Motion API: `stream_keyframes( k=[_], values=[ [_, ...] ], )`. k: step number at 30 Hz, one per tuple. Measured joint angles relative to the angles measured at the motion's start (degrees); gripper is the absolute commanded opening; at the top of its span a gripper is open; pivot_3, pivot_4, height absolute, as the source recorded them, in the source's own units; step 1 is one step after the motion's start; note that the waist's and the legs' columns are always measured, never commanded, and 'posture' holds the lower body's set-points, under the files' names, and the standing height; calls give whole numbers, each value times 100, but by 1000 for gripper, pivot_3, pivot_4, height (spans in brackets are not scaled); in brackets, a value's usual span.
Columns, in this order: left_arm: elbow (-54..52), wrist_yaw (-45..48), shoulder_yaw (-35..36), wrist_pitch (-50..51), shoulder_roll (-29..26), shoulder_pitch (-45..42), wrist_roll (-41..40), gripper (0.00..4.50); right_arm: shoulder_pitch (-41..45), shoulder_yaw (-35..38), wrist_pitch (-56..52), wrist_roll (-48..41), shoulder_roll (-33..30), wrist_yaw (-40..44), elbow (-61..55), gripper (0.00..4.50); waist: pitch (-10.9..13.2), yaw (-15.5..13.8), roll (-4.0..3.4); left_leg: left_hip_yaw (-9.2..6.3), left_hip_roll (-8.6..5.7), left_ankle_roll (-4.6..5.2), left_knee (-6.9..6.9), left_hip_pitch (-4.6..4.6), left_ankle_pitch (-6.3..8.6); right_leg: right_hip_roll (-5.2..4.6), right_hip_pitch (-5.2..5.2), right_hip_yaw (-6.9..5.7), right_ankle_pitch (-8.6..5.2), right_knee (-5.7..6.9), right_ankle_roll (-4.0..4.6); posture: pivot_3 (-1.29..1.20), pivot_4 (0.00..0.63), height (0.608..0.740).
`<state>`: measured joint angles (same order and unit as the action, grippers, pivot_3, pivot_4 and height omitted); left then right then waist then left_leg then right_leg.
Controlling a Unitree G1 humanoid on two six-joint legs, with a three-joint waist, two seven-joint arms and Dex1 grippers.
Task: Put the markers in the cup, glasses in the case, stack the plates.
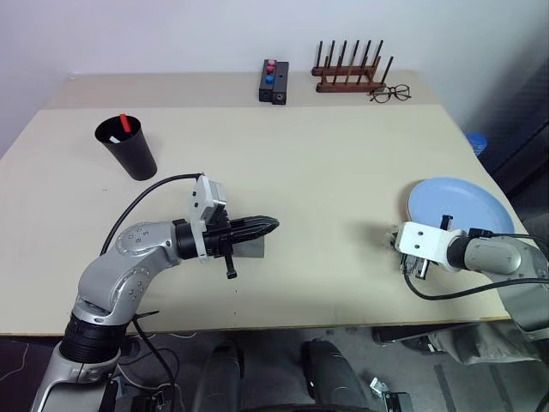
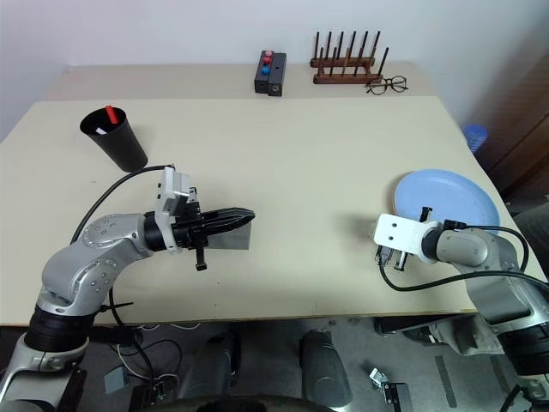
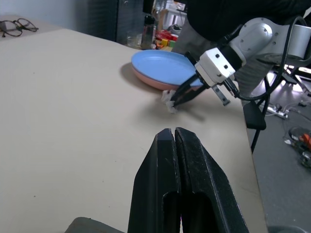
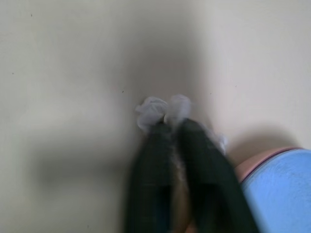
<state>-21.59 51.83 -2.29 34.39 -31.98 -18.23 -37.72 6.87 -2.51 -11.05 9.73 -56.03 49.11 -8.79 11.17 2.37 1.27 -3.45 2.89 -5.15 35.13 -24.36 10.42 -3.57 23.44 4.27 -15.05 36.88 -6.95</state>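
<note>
The black cup stands at the far left of the table, with a marker's red cap sticking out of it. My left gripper is shut with nothing in it and lies level just over the closed grey case. The glasses are in view. At the right, the light blue plate lies on the pink plate. My right gripper points down beside these plates. It is shut on a small crumpled white scrap on the table.
Wire-rimmed spectacles, a wooden peg rack and a black box with coloured buttons sit along the far edge. The plates lie close to the table's right edge.
</note>
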Motion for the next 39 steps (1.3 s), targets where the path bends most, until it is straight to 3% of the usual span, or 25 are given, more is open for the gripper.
stream_keyframes(
  k=[9, 16, 19, 24, 30, 35, 39],
  values=[
    [1, 1, 20, 7, -40, 8, -11, 0, 527, 574, -699, -647, 25, 112, -529, 29, 2, 9, -3, -1, 1, 0, -2, 0, 0, 1, 1, -1, 0, 2, 0, 0, 150, 738],
    [-6, -26, 344, 10, -281, 330, -29, 0, 566, 998, -574, -453, -669, 51, 196, 29, 2, -15, -1, 1, -1, 1, -4, -4, 1, -3, -4, 0, 2, -27, 4, 0, 150, 738],
    [-35, -102, 452, 11, -369, 464, -29, 0, 419, 885, -358, -327, -673, 5, 779, 863, 3, 5, -3, 2, -1, 3, -4, -5, 2, -3, -5, 1, 3, -31, 5, 0, 150, 738],
    [-236, -249, 663, 8, -408, 685, -41, 0, 442, 775, -38, -203, -518, -255, 1092, 3271, 2, 37, -8, 2, 1, 5, -12, -2, 3, -1, -3, 1, 4, -29, 5, 0, 150, 738],
    [-267, -838, 1560, -175, -425, 1180, 116, 0, 989, 750, 145, -624, 272, -388, 1116, 3271, 3, 30, -8, 2, 2, 5, -10, -3, 3, 1, -3, 1, 4, -27, 4, 0, 150, 738],
    [-10, -1313, 2547, -856, -389, 2210, 683, 0, 1420, 838, -161, -1781, 1429, -250, 1018, 3271, 4, 28, -6, 1, 3, 6, -19, -3, 4, 1, -2, 0, 4, -31, 4, 0, 150, 738],
    [81, -1463, 2994, -1083, -318, 2531, 754, 0, 1532, 836, -392, -2213, 1588, -54, 1028, 3271, 5, -66, -6, 0, 1, 4, -9, -7, 4, 0, -14, 0, 9, -54, 13, 0, 150, 738]
  ],
)
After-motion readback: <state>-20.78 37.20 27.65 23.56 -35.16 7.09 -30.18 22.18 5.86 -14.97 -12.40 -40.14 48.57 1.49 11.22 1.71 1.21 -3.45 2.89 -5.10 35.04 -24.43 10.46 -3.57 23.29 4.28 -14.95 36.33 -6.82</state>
